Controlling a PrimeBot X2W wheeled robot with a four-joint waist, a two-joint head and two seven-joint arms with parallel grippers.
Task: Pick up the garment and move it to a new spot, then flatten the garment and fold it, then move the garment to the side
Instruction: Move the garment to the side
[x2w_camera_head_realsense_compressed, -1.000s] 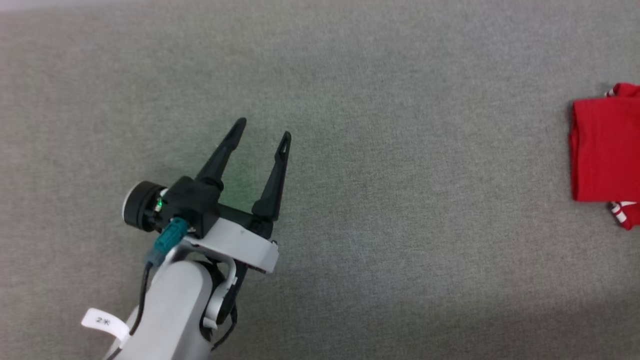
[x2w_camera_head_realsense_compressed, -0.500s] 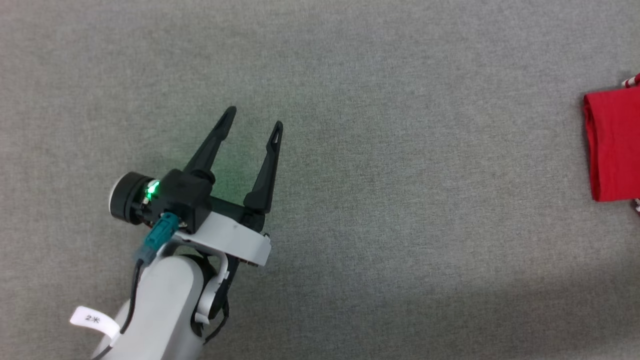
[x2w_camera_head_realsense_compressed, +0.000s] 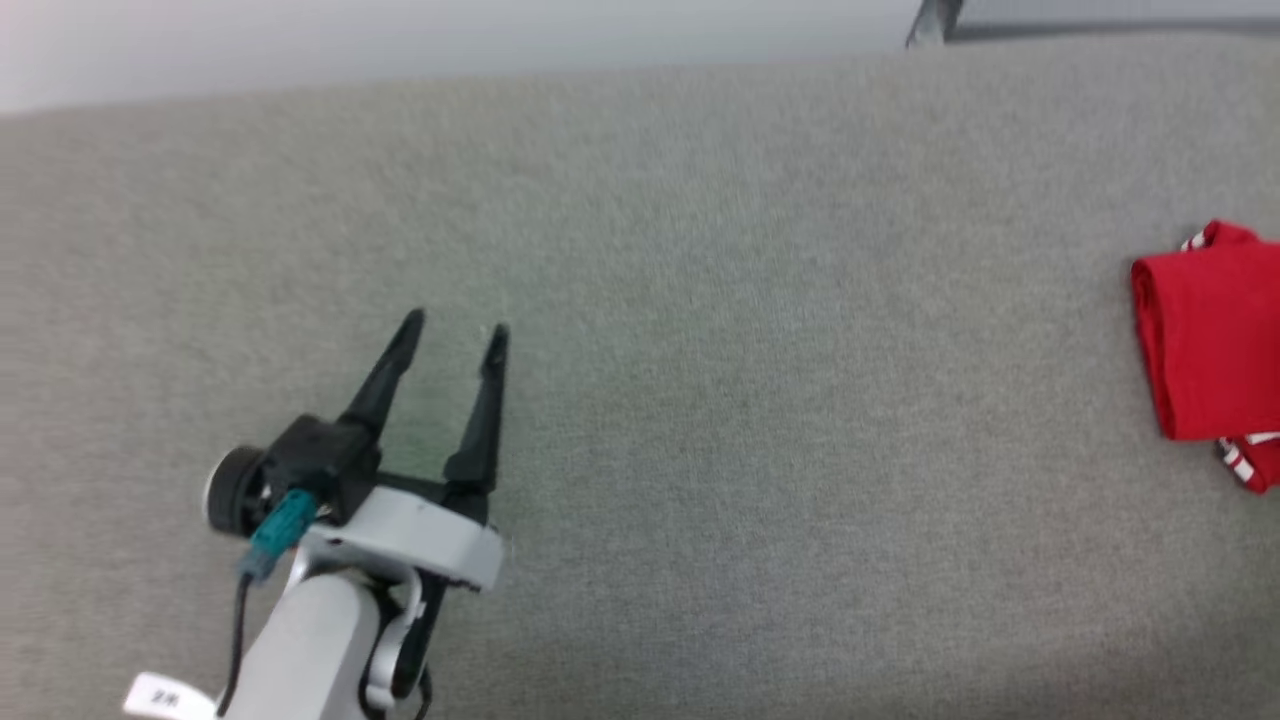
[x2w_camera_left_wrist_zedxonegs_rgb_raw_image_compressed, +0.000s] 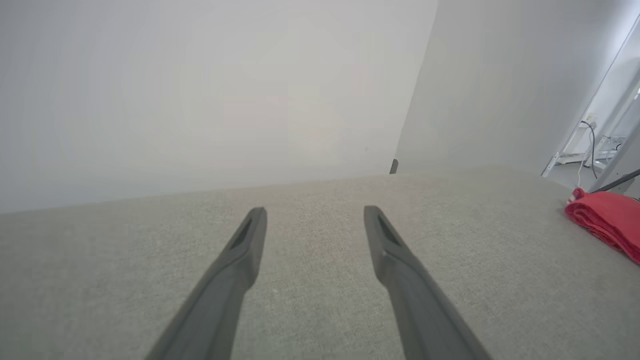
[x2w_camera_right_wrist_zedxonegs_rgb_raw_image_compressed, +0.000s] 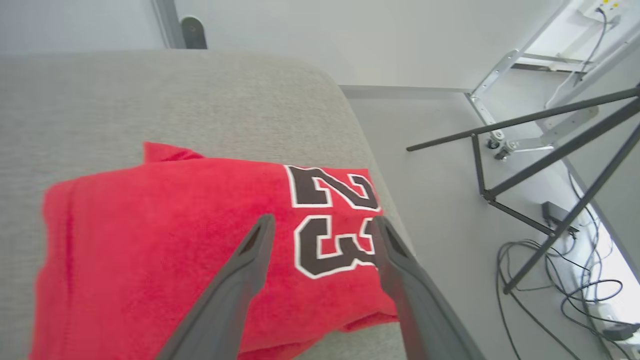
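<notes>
Garment (x2w_camera_head_realsense_compressed: 1210, 350) (x2w_camera_left_wrist_zedxonegs_rgb_raw_image_compressed: 607, 220) (x2w_camera_right_wrist_zedxonegs_rgb_raw_image_compressed: 150, 235) lies folded at the right end of the grey tabletop (x2w_camera_head_realsense_compressed: 750, 300), close to its rounded corner, with a black "23" (x2w_camera_right_wrist_zedxonegs_rgb_raw_image_compressed: 325, 260) facing up. Just over it hangs the right tool (x2w_camera_right_wrist_zedxonegs_rgb_raw_image_compressed: 322, 221), fingers spread to either side of that number and nothing in its grip. Well apart from it, out over bare tabletop, the left tool (x2w_camera_head_realsense_compressed: 455, 328) (x2w_camera_left_wrist_zedxonegs_rgb_raw_image_compressed: 314, 212) is likewise spread and empty.

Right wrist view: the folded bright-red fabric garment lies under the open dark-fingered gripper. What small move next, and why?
Probably lift the right gripper up and away, empty. The bright-red fabric garment with the black 23 already lies folded by the grey cloth surface's right edge, and the fingers stand apart, holding nothing.
</notes>
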